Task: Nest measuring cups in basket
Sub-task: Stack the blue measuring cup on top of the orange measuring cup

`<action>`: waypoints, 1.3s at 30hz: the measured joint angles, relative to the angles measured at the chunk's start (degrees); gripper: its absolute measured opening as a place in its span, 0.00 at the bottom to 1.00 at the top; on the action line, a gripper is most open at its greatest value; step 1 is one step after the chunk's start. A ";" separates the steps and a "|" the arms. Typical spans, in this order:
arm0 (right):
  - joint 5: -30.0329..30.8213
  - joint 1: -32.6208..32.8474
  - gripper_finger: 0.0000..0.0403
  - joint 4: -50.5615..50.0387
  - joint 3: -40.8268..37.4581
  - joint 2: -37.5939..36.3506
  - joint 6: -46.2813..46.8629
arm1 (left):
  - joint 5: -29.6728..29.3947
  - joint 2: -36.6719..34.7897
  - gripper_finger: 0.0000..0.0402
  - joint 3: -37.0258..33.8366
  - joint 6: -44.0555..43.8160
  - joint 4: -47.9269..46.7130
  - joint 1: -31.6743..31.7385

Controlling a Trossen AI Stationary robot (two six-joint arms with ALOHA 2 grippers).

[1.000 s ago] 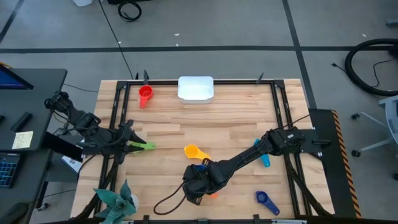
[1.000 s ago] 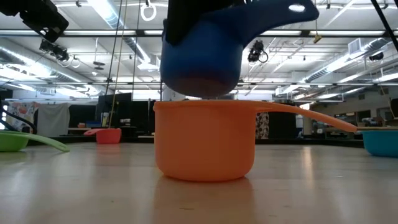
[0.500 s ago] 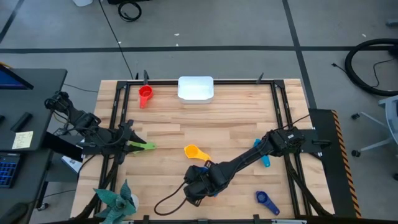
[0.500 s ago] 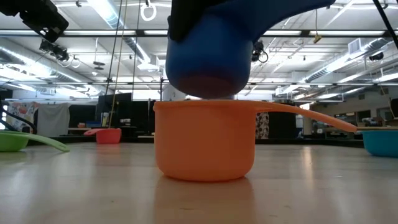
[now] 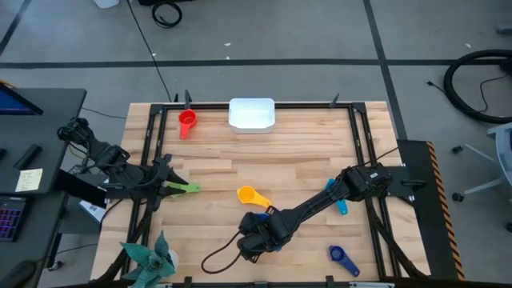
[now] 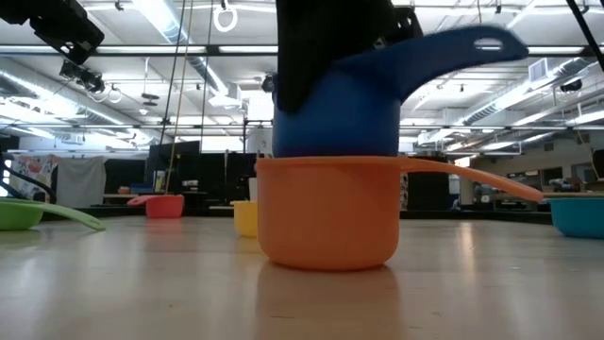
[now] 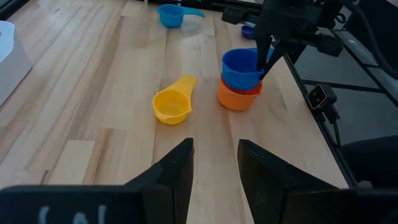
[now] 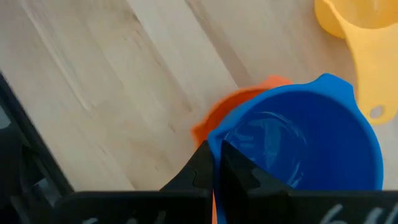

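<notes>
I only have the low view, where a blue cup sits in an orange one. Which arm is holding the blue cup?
Observer: The right gripper, pinching the blue cup's rim.
Operator: Is the blue cup centered in the orange cup?
Observer: No; the right wrist view shows orange peeking out along one side only.
Operator: Where is the basket?
Observer: At the table's far edge, nothing in it, with the red cup beside it.

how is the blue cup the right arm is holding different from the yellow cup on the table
The blue cup sits inside the orange cup, pinched at its rim by the right gripper; the yellow cup lies alone on the table, untouched. The blue one looks deeper. Both stand upright, round, with flat handles.
</notes>
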 joint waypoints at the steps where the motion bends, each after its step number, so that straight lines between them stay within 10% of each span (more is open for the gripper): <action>1: -0.02 0.00 0.03 0.20 -0.15 0.00 -0.02 | 0.00 0.00 0.32 0.00 0.00 -0.02 0.00; 39: -6.77 -2.92 0.18 -2.10 -0.46 0.00 -11.86 | 0.02 0.00 0.32 0.00 -0.07 0.00 0.00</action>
